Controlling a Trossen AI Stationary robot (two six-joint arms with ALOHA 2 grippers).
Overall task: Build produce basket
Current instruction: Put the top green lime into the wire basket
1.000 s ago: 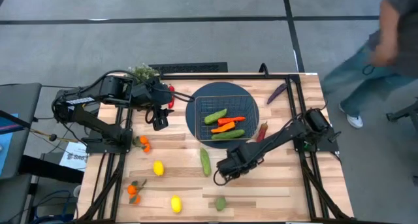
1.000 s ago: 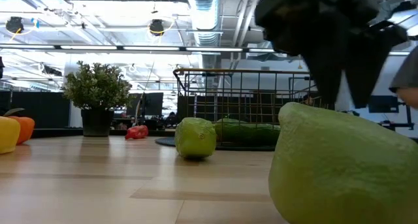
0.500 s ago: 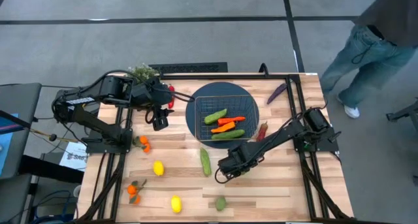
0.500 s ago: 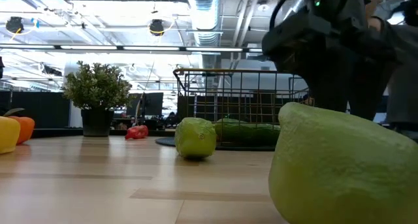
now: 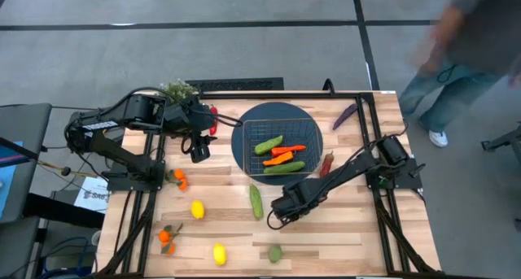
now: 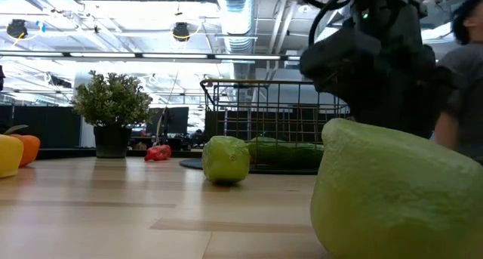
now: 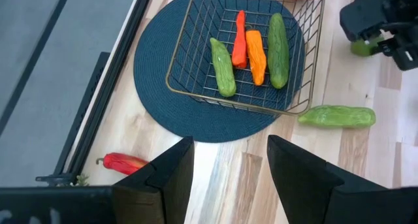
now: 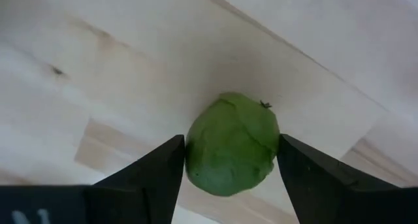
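**Right arm lined up on a lime, not yet gripped**

Left gripper (image 5: 199, 153) hovers beside the basket (image 5: 258, 128), fingers apart, holding nothing. Basket sits on the round mat (image 5: 244, 157) with two cucumbers and carrots inside. Right gripper (image 5: 273, 220) is over the table's near side, fingers wide apart either side of the lime (image 8: 231, 144), no contact visible. Lime looks light, rigid, smooth and round, likely to squirt out; grip across the widest middle.

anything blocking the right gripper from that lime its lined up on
Nothing visible. The right gripper is open, with the round green lime framed between its dark fingers on bare wooden table. No other produce lies between them; the loose green cucumber sits off to the side.
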